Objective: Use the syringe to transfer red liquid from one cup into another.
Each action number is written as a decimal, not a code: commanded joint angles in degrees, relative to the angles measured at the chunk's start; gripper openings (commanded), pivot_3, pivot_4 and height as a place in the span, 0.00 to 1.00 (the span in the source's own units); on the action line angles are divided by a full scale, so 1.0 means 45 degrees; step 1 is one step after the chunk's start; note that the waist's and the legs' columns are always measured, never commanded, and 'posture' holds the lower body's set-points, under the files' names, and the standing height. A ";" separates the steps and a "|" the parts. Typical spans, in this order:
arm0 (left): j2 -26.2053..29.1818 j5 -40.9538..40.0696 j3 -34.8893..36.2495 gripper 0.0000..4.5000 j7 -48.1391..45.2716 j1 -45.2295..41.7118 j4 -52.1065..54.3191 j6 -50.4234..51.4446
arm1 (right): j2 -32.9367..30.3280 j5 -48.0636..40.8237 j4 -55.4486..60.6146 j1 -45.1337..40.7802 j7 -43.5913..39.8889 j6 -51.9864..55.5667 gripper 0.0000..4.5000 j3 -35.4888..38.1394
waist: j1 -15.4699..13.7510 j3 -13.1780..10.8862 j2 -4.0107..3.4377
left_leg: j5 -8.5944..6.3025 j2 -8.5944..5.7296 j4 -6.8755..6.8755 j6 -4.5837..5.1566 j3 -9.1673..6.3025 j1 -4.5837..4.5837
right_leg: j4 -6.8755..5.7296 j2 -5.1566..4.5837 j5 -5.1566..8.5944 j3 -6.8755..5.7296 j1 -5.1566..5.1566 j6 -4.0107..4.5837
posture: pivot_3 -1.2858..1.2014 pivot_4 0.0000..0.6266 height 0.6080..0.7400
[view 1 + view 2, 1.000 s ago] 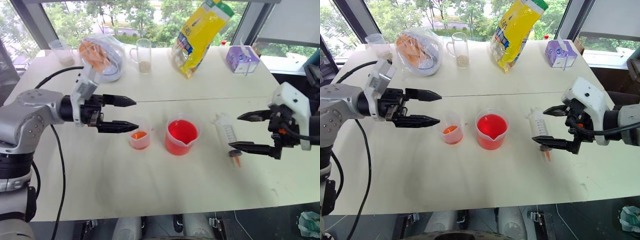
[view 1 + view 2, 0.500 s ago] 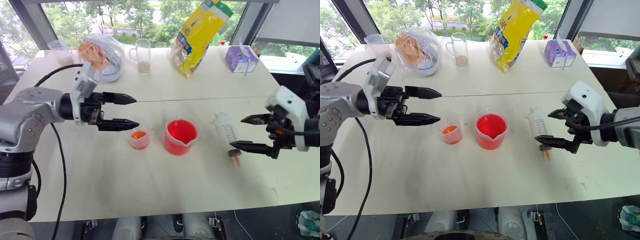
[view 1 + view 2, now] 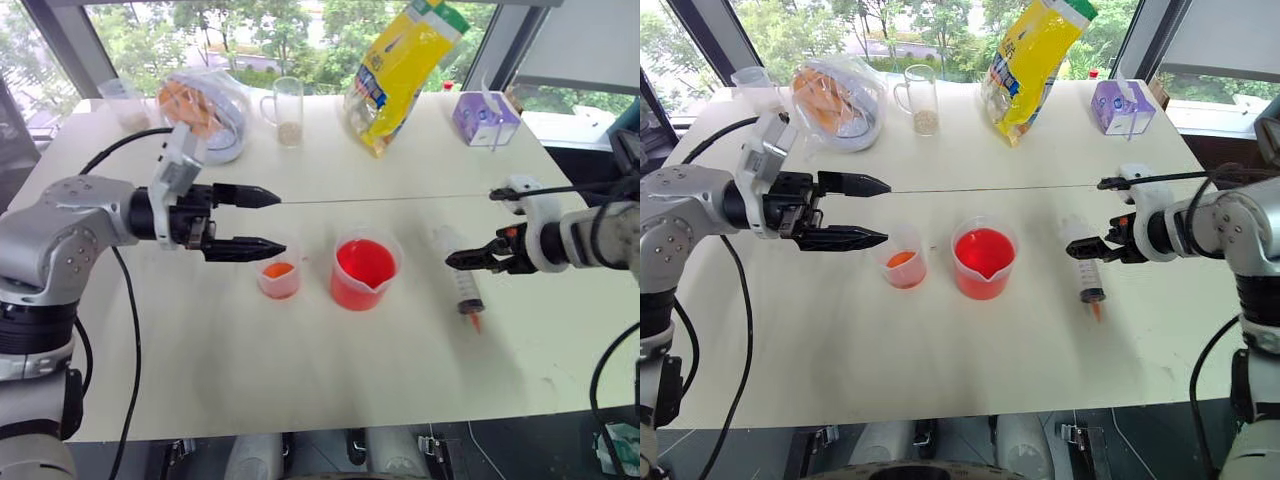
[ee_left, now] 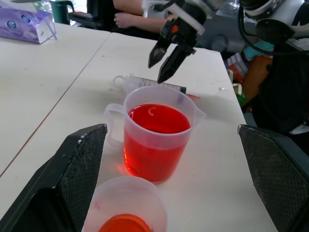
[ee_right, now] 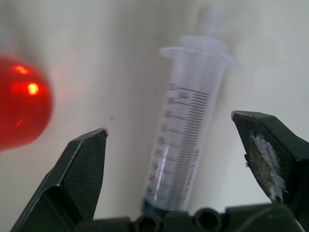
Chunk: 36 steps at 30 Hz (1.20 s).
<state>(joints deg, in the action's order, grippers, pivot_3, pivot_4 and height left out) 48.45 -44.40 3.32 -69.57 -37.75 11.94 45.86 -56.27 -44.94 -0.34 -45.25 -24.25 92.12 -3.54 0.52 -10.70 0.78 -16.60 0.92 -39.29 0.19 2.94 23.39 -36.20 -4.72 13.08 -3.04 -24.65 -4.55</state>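
The right gripper [image 3: 1087,246] has its fingers spread wide, poised just above the large clear plastic syringe [image 3: 1083,262] with black marks and an orange tip, which lies flat on the white surface [image 3: 940,350] between them, ungripped. The left gripper [image 3: 862,211] hovers with fingers wide apart, empty. Just beyond their tips stands the small clear plastic cup [image 3: 902,258] holding a little orange liquid; past it, the wide spouted clear beaker [image 3: 983,259] of red liquid [image 3: 983,251].

In the right wrist view the syringe [image 5: 186,140] is cut off at its tip end behind the tool's base, and the beaker [image 5: 21,101] is a red blur.
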 commanded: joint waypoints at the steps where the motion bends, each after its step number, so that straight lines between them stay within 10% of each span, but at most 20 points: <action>1: -0.0023 -0.0174 0.0378 1.00 0.0202 0.0061 0.0491 -0.0143 | 0.0283 -0.0408 -0.0862 -0.0722 0.0857 0.0085 0.99 -0.0437 | 0.0016 0.0000 0.0000 | 0.0000 0.0000 0.0000 0.0001 0.0001 0.0000 | 0.0000 0.0000 0.0000 0.0000 0.0000 -0.0001 | 0.52 0.24 1.00; 15: 0.0083 -0.0516 0.0710 1.00 0.0820 0.0557 0.1070 -0.0038 | 0.1984 0.0541 -0.1888 -0.0711 0.1642 0.0084 0.99 -0.1964 | 0.0041 0.0018 0.0029 | -0.0001 0.0002 0.0001 0.0002 -0.0004 -0.0007 | -0.0004 0.0005 -0.0003 -0.0002 0.0005 -0.0006 | 0.52 0.24 1.00; 22: 0.0050 -0.0458 0.0652 1.00 0.0889 0.0569 0.1034 -0.0133 | 0.2241 0.0766 -0.1875 -0.0527 0.1508 0.0084 0.36 -0.1907 | 0.0075 0.0023 0.0038 | 0.0000 0.0003 0.0000 0.0001 -0.0005 -0.0019 | -0.0004 0.0024 -0.0011 -0.0002 0.0013 -0.0008 | 0.52 0.24 1.00; 36: -0.0246 -0.0088 -0.0051 1.00 0.0173 -0.0707 -0.0120 -0.0435 | 0.2073 0.1620 0.1933 -0.0183 0.2078 -0.2382 0.35 0.2691 | -0.0027 0.0014 0.0024 | 0.0000 0.0004 0.0002 0.0001 -0.0004 0.0002 | -0.0003 0.0020 -0.0013 -0.0003 -0.0006 -0.0005 | 0.52 0.24 1.00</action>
<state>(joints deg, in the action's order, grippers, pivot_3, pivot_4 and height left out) 47.21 -45.23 2.95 -67.76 -39.00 11.85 45.42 -46.02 -38.75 1.55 -44.65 -15.33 87.27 1.59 0.40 -10.64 0.89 -16.60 0.93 -39.29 0.19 2.91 23.44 -36.22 -4.64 13.02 -3.06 -24.71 -4.58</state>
